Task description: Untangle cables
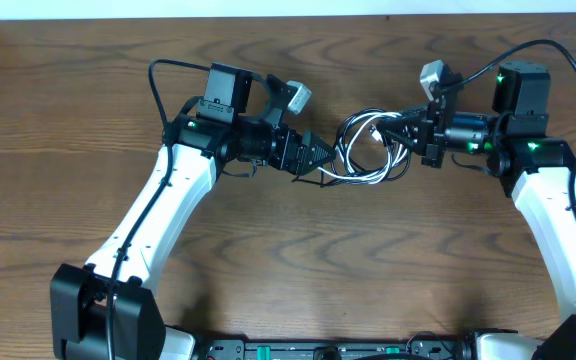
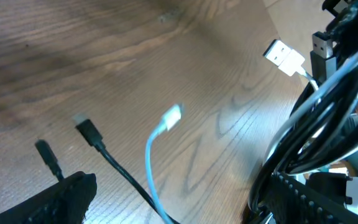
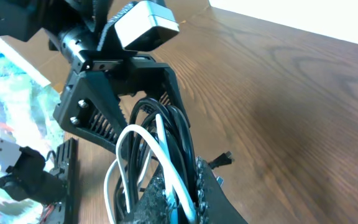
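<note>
The black and white cables [image 1: 368,150] lie tangled in one looped bundle between my two grippers, above the middle of the table. My right gripper [image 1: 405,135] is shut on the bundle's right side. In the right wrist view its jaws [image 3: 194,193] pinch white and black strands [image 3: 160,149]. My left gripper [image 1: 320,158] is at the bundle's left side and open. In the left wrist view its fingers [image 2: 179,205] are wide apart, with the loops [image 2: 316,124] against the right finger. A thin black end [image 2: 89,130] and a white end [image 2: 171,117] run between the fingers. Two USB plugs [image 2: 284,56] hang at the upper right.
The wooden table [image 1: 288,270] fills the view, with its back edge along a white wall at the top. Thicker black arm wires [image 1: 168,80] arch over both arms. The arm bases stand at the front left and front right.
</note>
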